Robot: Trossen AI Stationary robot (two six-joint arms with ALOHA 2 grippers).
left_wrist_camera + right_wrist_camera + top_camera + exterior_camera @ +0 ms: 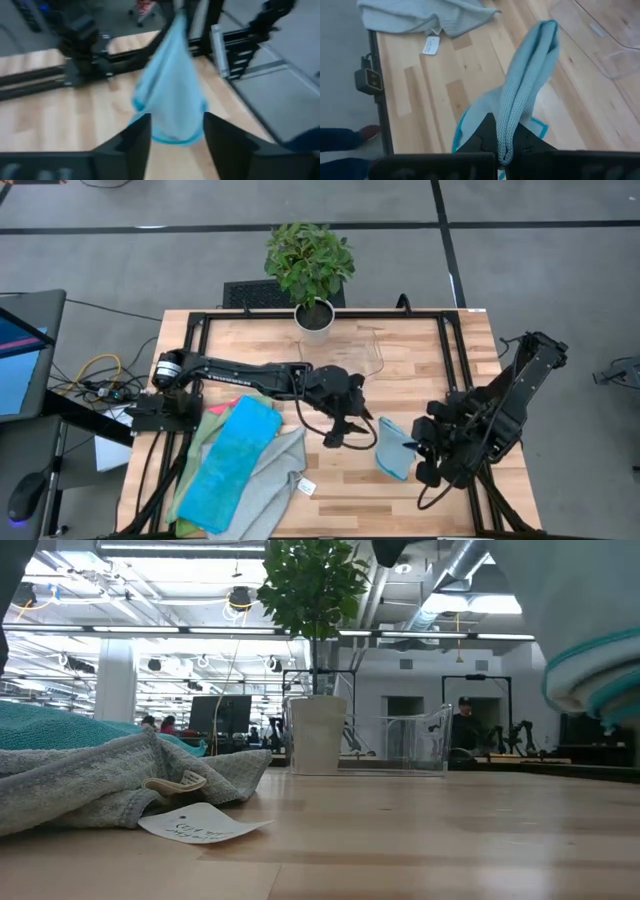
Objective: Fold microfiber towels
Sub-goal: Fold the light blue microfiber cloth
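Table (400, 350) left: pile of towels, bright blue towel (232, 463) on top of grey towel (268, 485); grey one carries a white tag (203, 825), writing too small to read. Centre: left gripper (343, 432), fingers spread, nothing held, just beside the light grey teal-edged towel (527, 82). Right gripper (504, 150) pinches that towel's folded edge, lifting it off the table. Potted plant (311, 270) at far edge.

The left claw (352, 436) hangs parted at mid-table, while the right claw (418, 448) is clamped tight nearby.
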